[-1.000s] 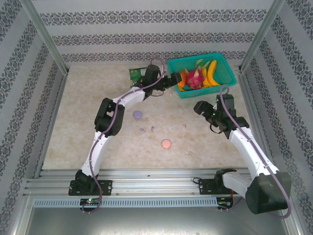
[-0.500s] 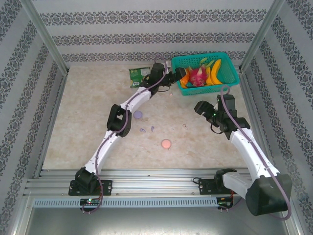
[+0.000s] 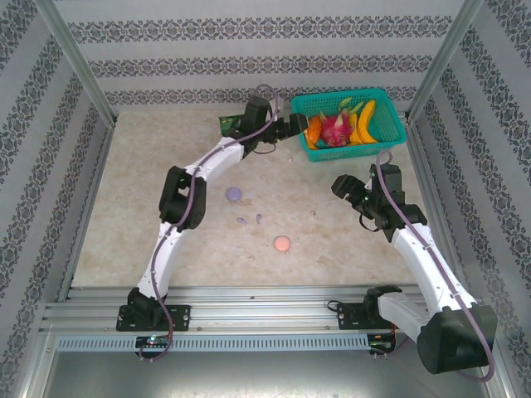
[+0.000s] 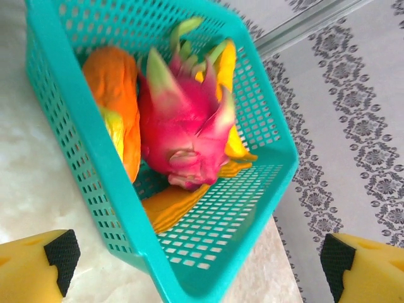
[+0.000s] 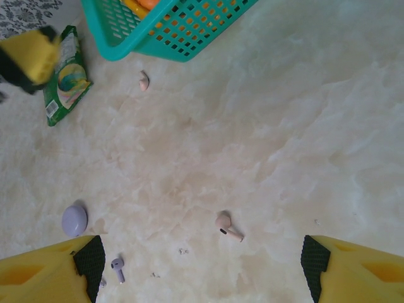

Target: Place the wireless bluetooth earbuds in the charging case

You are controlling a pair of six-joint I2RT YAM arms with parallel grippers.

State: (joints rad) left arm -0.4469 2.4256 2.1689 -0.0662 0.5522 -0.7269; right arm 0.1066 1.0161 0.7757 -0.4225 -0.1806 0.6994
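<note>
- Seen from overhead, the left pincer (image 3: 296, 129) is stretched to the far side of the pale surface (image 3: 133, 182). Its jaws are spread wide and empty at the left end of a teal basket (image 3: 397, 120) of fruit.
- The right pincer (image 3: 343, 184) hangs over the right side of the surface, jaws also apart and holding nothing.
- No earbud is in a case. A lavender earbud (image 3: 241, 220) and a second lavender earbud (image 3: 259, 218) lie mid-surface, just on the near side of the round lavender case (image 3: 234, 194). The round pink case (image 3: 282, 244) sits nearer and to the right. I cannot tell whether either case is open.
- Likely trouble: the earbuds are tiny and the surface looks smooth. Wide jaws coming down slightly off could flick one away instead of catching it.
- Likely trouble: the left pincer sits so close to the basket that a careless sweep could shove it onto the earbud lying by its wall.
- The right wrist view picks out a pink earbud (image 5: 226, 228) on bare surface ahead of its jaws. It also shows a second pink earbud (image 5: 144, 80) just beside the basket's wall, near a green packet (image 5: 63, 79). From overhead these are too small to tell.
- The left wrist view shows the basket's load close up: a pink dragon fruit (image 4: 183, 126) against an orange fruit (image 4: 113, 82).
- The overhead view gives both arms and both cases at once.
</note>
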